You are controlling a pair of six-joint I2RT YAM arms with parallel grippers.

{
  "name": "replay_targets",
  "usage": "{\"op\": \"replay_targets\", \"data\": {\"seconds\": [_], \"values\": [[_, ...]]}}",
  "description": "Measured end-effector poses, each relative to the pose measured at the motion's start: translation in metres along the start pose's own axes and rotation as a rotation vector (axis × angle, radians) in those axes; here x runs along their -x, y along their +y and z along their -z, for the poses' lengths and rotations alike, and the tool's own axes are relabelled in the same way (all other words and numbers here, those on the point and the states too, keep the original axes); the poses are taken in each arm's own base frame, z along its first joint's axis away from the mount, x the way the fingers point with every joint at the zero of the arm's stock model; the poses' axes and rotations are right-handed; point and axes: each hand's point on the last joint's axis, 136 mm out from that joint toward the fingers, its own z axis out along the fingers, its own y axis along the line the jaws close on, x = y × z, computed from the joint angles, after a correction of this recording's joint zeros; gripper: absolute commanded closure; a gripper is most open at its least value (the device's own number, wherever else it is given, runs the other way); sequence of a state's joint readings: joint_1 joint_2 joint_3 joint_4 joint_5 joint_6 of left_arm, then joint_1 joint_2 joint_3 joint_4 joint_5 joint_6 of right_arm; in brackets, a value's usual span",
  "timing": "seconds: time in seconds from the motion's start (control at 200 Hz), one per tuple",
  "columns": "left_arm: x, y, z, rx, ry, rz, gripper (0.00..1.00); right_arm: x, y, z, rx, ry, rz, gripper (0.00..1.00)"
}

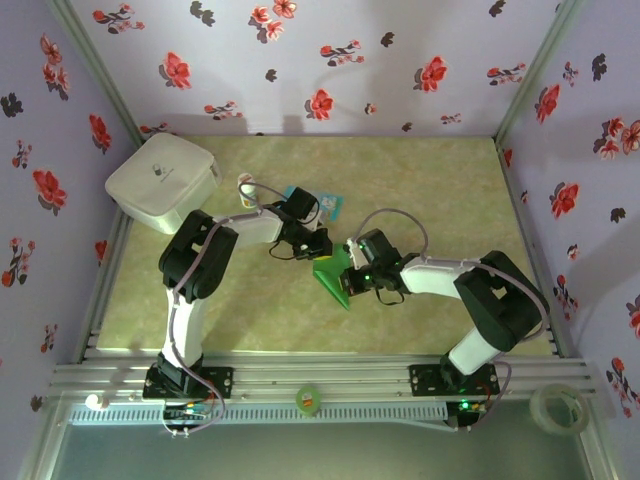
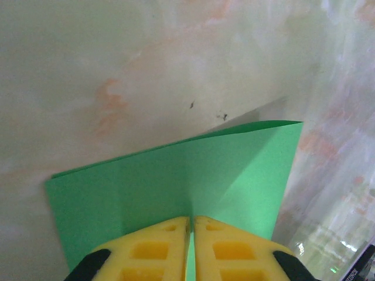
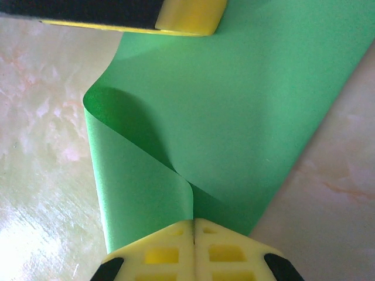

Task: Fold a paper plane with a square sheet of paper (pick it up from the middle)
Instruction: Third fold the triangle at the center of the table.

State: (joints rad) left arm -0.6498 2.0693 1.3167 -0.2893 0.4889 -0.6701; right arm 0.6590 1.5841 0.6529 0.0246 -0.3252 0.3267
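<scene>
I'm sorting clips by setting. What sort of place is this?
Likely a lab test booth, not a home: floral wall panels in a metal frame, with the left arm and right arm bolted to a rail at the edge of the table.

Both arms reach inward over the pale marbled bench [image 1: 450,190]; the left gripper [image 1: 318,247] and the right gripper [image 1: 349,262] stand close together, the left at the far left part and the right at the right side of the green paper [image 1: 334,283], which tapers to a point towards the near edge; a small blue-and-white packet [image 1: 328,205] lies just beyond them; a white box [image 1: 163,180] sits at the far left corner; a clear tape roll [image 1: 556,408] rests at the near right, off the bench.
</scene>
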Motion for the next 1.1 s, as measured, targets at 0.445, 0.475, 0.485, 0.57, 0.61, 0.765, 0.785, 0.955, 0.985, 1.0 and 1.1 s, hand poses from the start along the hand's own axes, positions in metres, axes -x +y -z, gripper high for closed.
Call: {"op": "replay_targets", "data": {"seconds": [0.445,0.475,0.485,0.57,0.61,0.765,0.785,0.955,0.985,1.0,1.1], "values": [[0.007,-0.037,0.069,-0.033,-0.171,-0.035,0.82,0.000,-0.001,0.000,-0.004,-0.002,0.000,1.00],[0.007,-0.041,0.074,-0.046,-0.191,-0.038,0.85,0.001,-0.001,0.000,-0.006,-0.003,0.000,1.00],[0.007,-0.042,0.076,-0.053,-0.196,-0.036,0.86,0.001,-0.001,0.000,-0.006,-0.003,0.000,1.00],[-0.001,-0.045,0.082,-0.083,-0.221,-0.031,0.92,0.001,-0.002,0.000,-0.009,-0.005,0.000,1.00],[-0.008,-0.044,0.081,-0.092,-0.219,-0.015,0.94,0.001,-0.002,0.000,-0.010,-0.007,0.000,1.00],[-0.041,-0.035,0.061,-0.119,-0.183,0.043,1.00,0.003,-0.004,0.000,-0.020,-0.016,-0.017,1.00],[-0.045,-0.034,0.058,-0.122,-0.179,0.050,1.00,0.004,-0.004,0.000,-0.022,-0.017,-0.021,1.00],[-0.071,-0.023,0.038,-0.176,-0.164,0.136,1.00,0.006,-0.007,0.001,-0.031,-0.028,-0.028,1.00],[-0.073,-0.023,0.037,-0.186,-0.167,0.146,1.00,0.006,-0.007,0.001,-0.032,-0.028,-0.028,1.00],[-0.073,-0.023,0.036,-0.195,-0.170,0.151,1.00,0.006,-0.007,0.001,-0.032,-0.029,-0.028,1.00],[-0.068,-0.031,0.035,-0.238,-0.191,0.164,1.00,0.006,-0.007,0.001,-0.033,-0.029,-0.028,1.00]]}}
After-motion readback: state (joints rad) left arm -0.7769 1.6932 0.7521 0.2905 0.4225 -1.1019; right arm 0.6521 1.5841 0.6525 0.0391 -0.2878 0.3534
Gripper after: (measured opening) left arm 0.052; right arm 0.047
